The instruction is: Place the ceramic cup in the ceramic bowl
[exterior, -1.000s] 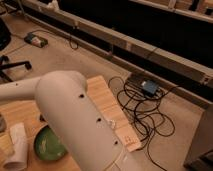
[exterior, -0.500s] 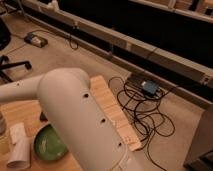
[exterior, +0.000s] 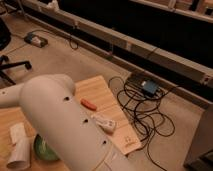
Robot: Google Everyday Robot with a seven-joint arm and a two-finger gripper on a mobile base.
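Observation:
The green ceramic bowl (exterior: 42, 150) sits on the wooden table (exterior: 95, 90) at the lower left, partly covered by my white arm (exterior: 60, 115). The white ceramic cup (exterior: 20, 156) lies on its side just left of the bowl, its rim toward the bottom edge. My gripper is out of view: the arm fills the foreground and runs off the bottom of the camera view.
A flat white packet (exterior: 16, 131) lies behind the cup. An orange object (exterior: 88, 104) and a white bottle-like object (exterior: 104, 122) lie right of the arm. Tangled cables with a blue box (exterior: 149, 87) lie on the floor. An office chair (exterior: 6, 60) stands at left.
My arm has shifted slightly left, uncovering more of the table and the white bottle-like object. The bowl and cup have stayed in place.

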